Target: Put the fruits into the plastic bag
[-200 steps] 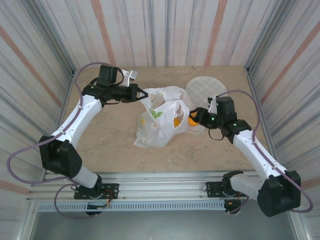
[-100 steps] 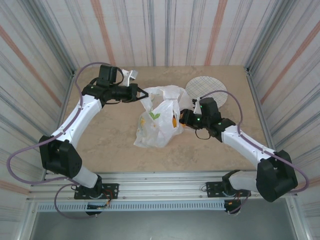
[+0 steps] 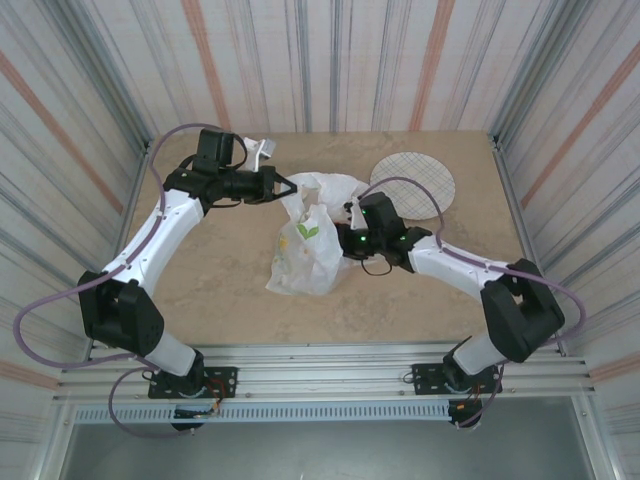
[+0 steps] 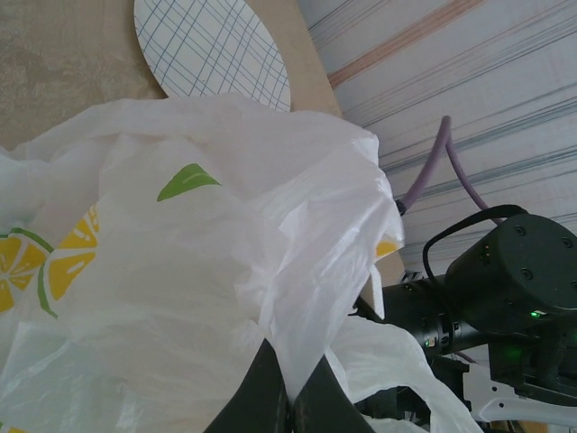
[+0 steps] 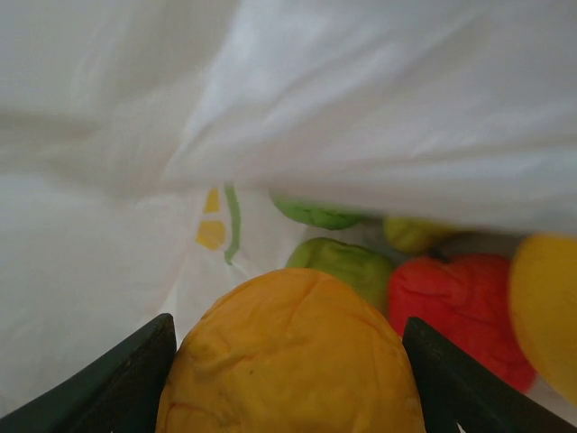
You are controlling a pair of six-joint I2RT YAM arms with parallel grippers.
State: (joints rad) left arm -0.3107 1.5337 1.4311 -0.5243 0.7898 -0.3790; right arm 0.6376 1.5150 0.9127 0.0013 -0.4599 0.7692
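As its mouth faces right, the plastic bag [image 3: 300, 255] runs near-to-far.

From above I get bright, even light and only faint shadows on the bench [image 3: 220, 290]. My left wrist view is sharp, the plastic bag [image 4: 207, 271] glowing white. My right wrist view is soft, the orange [image 5: 293, 356] blurred.

no readable text, labels, brands or numbers anywhere
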